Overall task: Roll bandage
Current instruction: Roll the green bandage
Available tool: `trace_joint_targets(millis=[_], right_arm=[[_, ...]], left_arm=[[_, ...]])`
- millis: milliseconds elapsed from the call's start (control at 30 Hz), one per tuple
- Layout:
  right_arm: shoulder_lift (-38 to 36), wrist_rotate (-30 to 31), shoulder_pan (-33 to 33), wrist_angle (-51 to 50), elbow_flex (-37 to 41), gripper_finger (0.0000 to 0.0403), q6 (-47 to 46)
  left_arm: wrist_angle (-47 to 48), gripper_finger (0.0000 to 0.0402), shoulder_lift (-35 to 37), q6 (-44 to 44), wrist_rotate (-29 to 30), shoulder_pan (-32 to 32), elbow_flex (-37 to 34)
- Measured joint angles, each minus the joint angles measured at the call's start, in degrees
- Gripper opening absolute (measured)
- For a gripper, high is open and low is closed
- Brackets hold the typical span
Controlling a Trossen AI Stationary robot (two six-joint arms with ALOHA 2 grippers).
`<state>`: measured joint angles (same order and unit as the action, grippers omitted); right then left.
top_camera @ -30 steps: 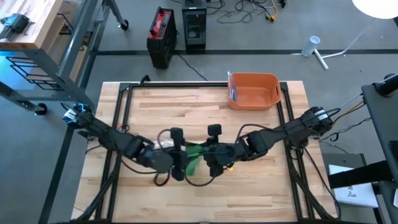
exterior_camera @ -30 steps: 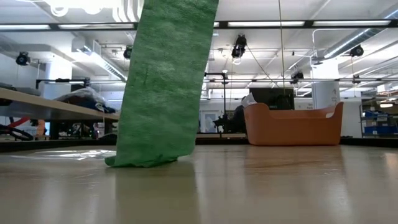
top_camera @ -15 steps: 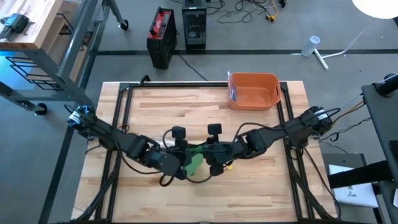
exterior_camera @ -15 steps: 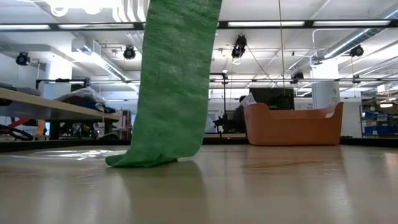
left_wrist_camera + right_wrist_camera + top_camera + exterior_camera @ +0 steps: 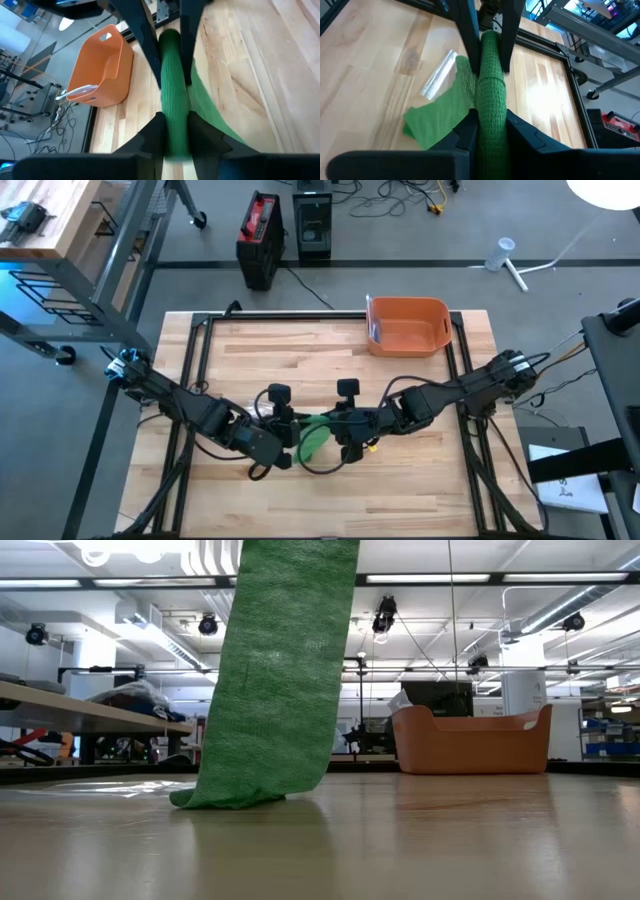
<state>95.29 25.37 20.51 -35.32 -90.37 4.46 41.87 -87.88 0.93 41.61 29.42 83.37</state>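
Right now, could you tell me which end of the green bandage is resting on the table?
The loose flat tail of the green bandage lies on the wood. The rolled end is held up, pinched by the left tool and right tool.

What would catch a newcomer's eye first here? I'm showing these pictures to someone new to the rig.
The bright green bandage, near the table's front middle, pinched from both sides by the left tool and the right tool; its loose tail hangs down to the wooden table. Next, the orange bin at the table's far edge, right of centre.
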Motion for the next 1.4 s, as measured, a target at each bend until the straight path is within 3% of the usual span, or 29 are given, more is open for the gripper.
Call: trace_joint_targets(millis=[300,467,567,833,967,1133,1400], right_arm=[[-0.37,0.56,-0.06,-0.75,0.02,0.0054,-0.04],[-0.69,7.25,-0.10,-3.16,0.05,0.0056,-1.69],[-1.85,7.84,-0.15,-5.58,0.07,0.0051,-4.03],[-3.50,5.41,0.44,-8.69,0.07,0.0054,-11.38],[-3.08,5.24,1.29,-15.69,0.07,0.0049,-15.64],[-3.81,9.36,2.28,-22.96,0.07,0.0047,-22.59],[-3.78,9.18,3.40,-20.78,0.07,0.0047,-21.14]], left_arm=[[0.14,0.0120,0.95,0.02,0.02,0.19,-0.02],[-0.38,0.0140,0.95,0.45,0.04,0.15,0.07],[-0.65,0.0148,0.95,0.46,-0.04,0.17,0.07],[-3.88,0.0164,0.95,0.44,-0.20,0.17,0.07],[-5.98,0.0167,0.95,0.45,-0.22,0.15,0.07],[-8.16,0.0172,0.93,0.46,-0.24,0.15,0.05],[-10.79,0.0178,0.93,0.46,-0.26,0.15,0.05]])
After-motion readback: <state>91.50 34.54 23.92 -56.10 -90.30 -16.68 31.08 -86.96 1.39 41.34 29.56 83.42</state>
